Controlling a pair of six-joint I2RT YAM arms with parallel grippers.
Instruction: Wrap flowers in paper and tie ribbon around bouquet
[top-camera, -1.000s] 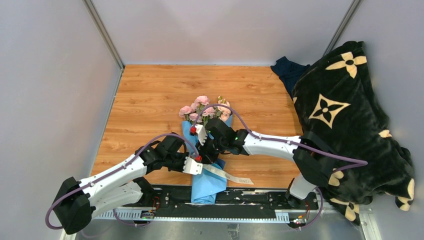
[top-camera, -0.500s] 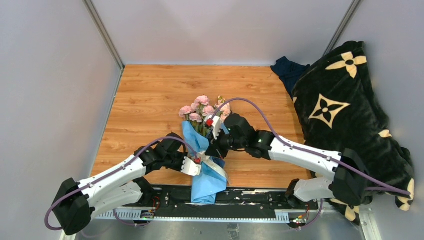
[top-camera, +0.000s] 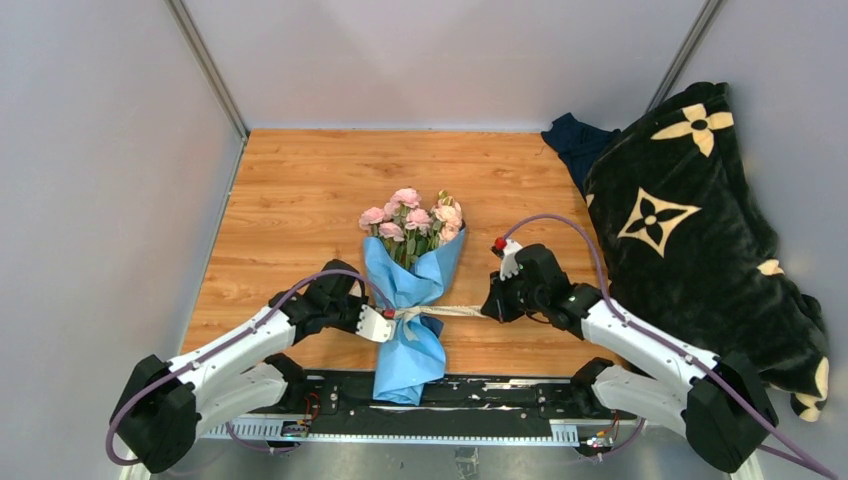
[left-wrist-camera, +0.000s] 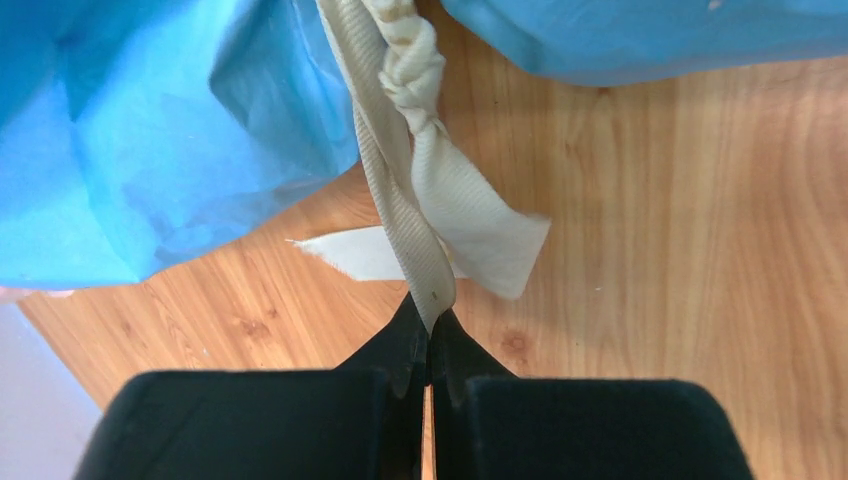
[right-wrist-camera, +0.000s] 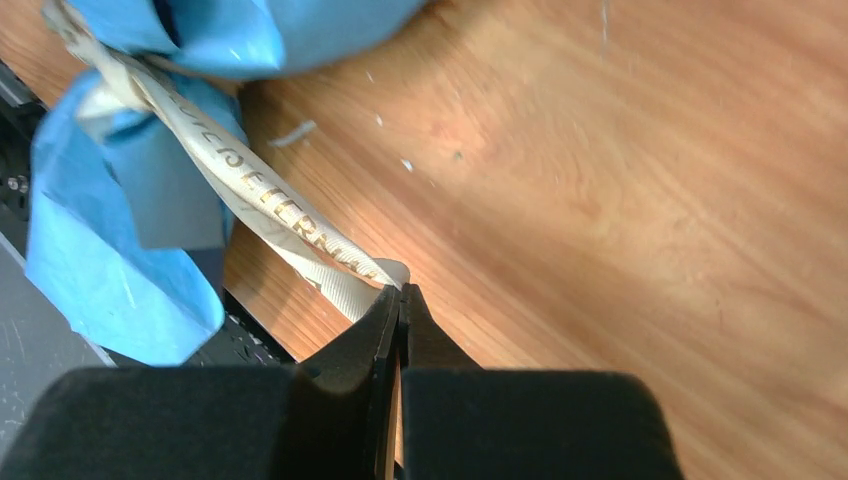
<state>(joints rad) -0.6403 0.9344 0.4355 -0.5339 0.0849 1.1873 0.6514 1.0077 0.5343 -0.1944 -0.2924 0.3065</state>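
A wooden table (top-camera: 300, 200) sits between pale grey walls. At its centre lies one bouquet (top-camera: 410, 290): roughly seven pink flowers (top-camera: 412, 218) pointing to twelve o'clock, and one cone of blue paper (top-camera: 405, 350) trailing to six o'clock. One cream ribbon (top-camera: 450, 311) circles the cone's narrow waist, twisted into a knot. The left gripper (top-camera: 389, 319), at nine o'clock from the waist, is pinched tight on one ribbon end. The right gripper (top-camera: 488, 310), at three o'clock, is pinched tight on the other. The ribbon runs taut between them, likely to cinch the knot. One dark patterned blanket (top-camera: 690, 230) is heaped at the table's three o'clock edge.
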